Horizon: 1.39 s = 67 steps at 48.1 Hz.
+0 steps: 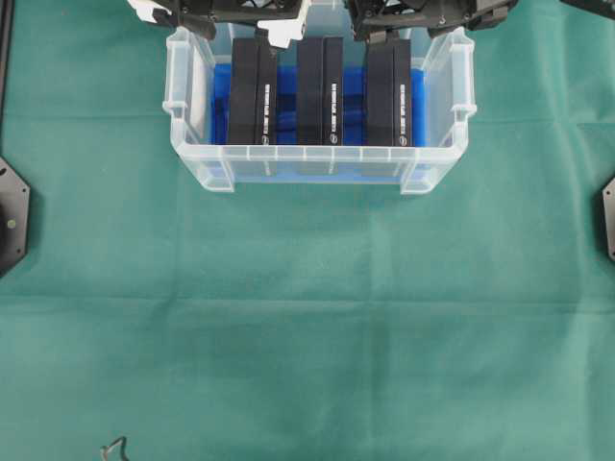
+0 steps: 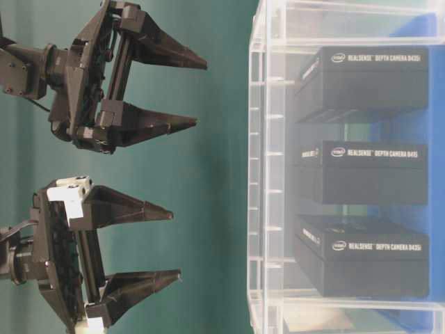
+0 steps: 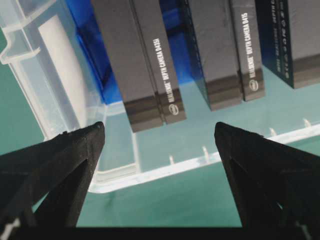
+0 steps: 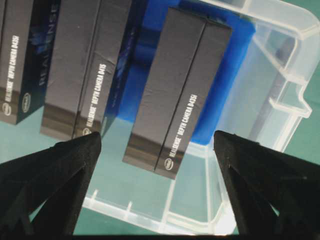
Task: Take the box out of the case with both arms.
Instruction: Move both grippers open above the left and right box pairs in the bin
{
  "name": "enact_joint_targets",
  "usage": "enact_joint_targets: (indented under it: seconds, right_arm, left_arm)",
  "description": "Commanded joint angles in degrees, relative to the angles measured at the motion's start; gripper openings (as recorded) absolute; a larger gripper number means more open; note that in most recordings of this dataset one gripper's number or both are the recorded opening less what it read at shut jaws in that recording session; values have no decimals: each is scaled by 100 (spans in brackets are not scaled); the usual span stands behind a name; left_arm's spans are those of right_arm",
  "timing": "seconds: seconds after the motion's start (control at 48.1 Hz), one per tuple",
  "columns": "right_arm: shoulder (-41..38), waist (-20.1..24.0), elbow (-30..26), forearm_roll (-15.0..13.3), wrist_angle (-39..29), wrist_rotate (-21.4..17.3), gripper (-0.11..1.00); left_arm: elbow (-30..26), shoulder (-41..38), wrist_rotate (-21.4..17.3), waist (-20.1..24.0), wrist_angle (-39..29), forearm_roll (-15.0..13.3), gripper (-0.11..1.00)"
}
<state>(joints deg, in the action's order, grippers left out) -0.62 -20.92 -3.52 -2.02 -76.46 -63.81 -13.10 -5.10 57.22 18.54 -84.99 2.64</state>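
A green cloth (image 1: 307,336) covers the whole table, with a faint crease running across the middle of the frame. At the left edge, a black angular plate (image 1: 12,216) lies on the cloth, and a similar plate (image 1: 608,219) shows at the right edge. Near the bottom left, a thin black wire loop (image 1: 115,448) pokes into view.

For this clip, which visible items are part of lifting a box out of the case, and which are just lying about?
Part of the job:
- case, clear plastic
- three black boxes standing in it: left box, middle box, right box
- left gripper, open
- right gripper, open

Just lying about:
- green cloth
- small dark wire-like thing at the cloth's near edge
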Motion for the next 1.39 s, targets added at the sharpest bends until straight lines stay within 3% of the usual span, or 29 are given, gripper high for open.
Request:
enact_joint_targets:
  seconds: [0.0, 1.372]
  right_arm:
    - [53, 26, -158, 18, 44, 9, 97]
    - [-26, 53, -255, 35, 26, 9, 97]
  left_arm:
    - [-149, 70, -9, -26, 26, 26, 87]
    - [-105, 9, -18, -26, 44, 79, 87]
